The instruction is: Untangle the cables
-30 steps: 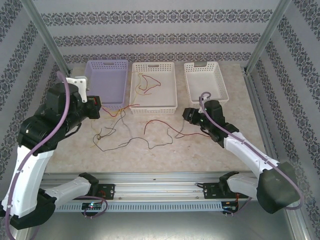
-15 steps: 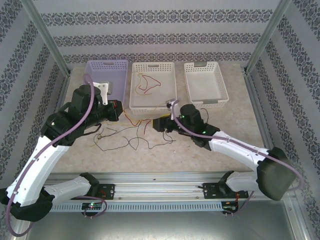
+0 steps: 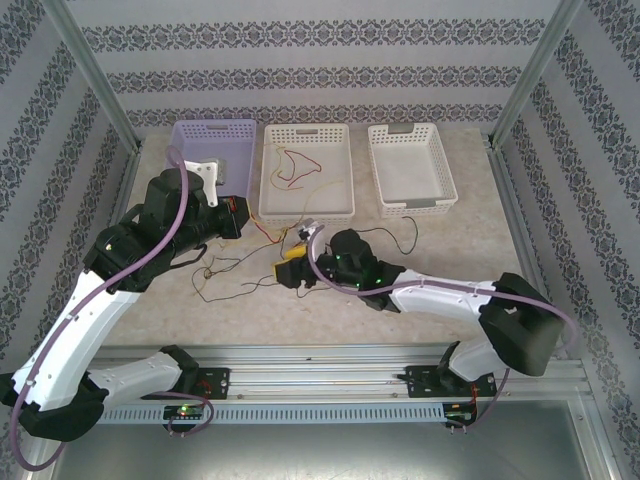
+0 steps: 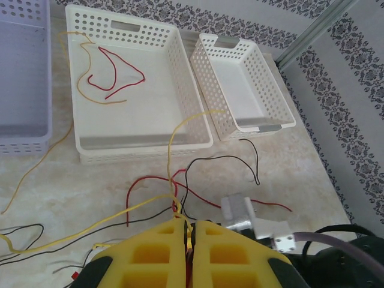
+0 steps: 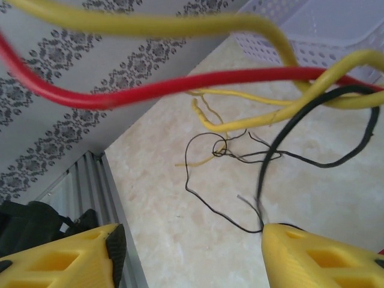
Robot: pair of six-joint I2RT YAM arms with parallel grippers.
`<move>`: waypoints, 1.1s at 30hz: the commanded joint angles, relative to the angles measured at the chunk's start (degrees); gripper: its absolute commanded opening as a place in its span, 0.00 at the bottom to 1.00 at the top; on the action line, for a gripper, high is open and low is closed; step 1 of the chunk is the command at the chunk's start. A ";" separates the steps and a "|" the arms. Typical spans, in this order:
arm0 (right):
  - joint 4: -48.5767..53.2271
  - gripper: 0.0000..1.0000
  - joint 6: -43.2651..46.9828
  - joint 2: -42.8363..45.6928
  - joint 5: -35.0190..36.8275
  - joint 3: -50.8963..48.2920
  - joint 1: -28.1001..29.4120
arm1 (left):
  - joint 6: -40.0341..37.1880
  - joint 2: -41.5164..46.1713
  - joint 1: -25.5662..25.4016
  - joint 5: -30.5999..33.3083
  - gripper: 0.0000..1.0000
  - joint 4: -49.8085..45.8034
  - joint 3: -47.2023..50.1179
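Observation:
The cables are thin red, yellow and black strands. A tangle of them [image 3: 235,272] lies on the table in front of the baskets. My left gripper [image 3: 238,216] hangs above its left part, shut on yellow and red strands [image 4: 174,201] that run out of its tips [image 4: 189,225]. My right gripper [image 3: 289,268] is low at the tangle's right side, jaws open [image 5: 189,243]. A black strand [image 5: 273,159] meets its right fingertip [image 5: 282,237]. A red strand [image 5: 180,84] and a yellow one [image 5: 150,24] cross close in front of it. Two more cables [image 3: 295,165] lie in the middle basket.
Three baskets stand in a row at the back: purple [image 3: 215,128], white middle [image 3: 345,170] and white right [image 3: 440,170]. A black strand [image 3: 408,232] trails toward the right basket. Patterned walls and metal posts close in the table; a rail runs along its near edge [image 3: 320,352].
My right arm has swung left from in front of the right basket to the tangle, and its jaws have widened. My left arm moved right, still shut on its strands, then held.

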State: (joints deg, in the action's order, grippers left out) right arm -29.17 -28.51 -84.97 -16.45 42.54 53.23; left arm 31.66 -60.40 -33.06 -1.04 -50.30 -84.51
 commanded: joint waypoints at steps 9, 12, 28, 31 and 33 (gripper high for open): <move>-0.42 0.48 1.58 -3.01 9.41 2.96 0.53 | 0.95 1.82 -1.13 1.30 0.00 2.50 -0.04; -2.01 0.40 0.61 -3.78 9.15 2.97 0.91 | 1.03 2.08 -1.13 1.30 0.00 2.63 0.21; 1.25 0.00 -0.63 8.72 15.48 -8.77 -3.68 | -4.93 4.77 -1.16 10.84 0.00 -4.85 -4.91; 1.25 0.00 -2.45 13.13 15.42 -13.13 -6.97 | -6.12 4.94 -1.13 12.48 0.00 -6.15 -6.05; 1.83 0.00 -3.64 16.41 15.37 -15.53 -9.28 | -6.75 4.88 -1.09 13.27 0.00 -6.94 -6.47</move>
State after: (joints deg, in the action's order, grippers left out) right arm -29.02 -29.87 -71.59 -3.20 30.28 46.35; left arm 27.81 -56.51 -33.45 7.99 -55.13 -88.58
